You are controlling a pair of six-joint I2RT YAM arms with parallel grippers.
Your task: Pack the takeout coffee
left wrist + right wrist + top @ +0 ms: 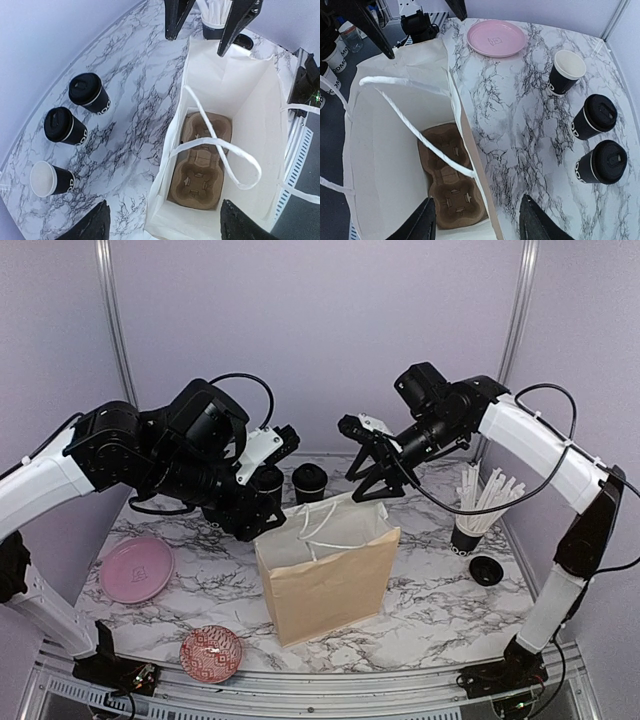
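We see three takeout coffee cups [64, 125] standing upright in a row on the table [430, 590], along its far edge and just left of the middle. Two carry black lids. The third, the open cup [50, 178] at the left end of the row, shows its white inside. None touches another, and none is in a gripper.

The paper bag [325, 575] stands open in the middle of the table, on the near side of the cups, with a strip of bare marble between them. A cardboard carrier [200, 160] lies flat on the bag's bottom.

The left gripper [165, 220] hangs above the bag's far rim at its left end, released, its jaws wide apart with nothing between them. The cups sit below it, toward the far edge. The open cup is the nearest to it, and all three are well clear of the jaws.

The right gripper [477, 220] hangs over the same rim toward the bag's right end, also spread and holding nothing. The cups stand below it on the far side of the bag's wall, the two lidded ones closest.

A pink plate [137, 568] lies by the left edge and a patterned bowl [211, 653] near the near-left corner. A cup of straws [470, 530] stands by the right edge with a black lid [486, 570] just beside it.
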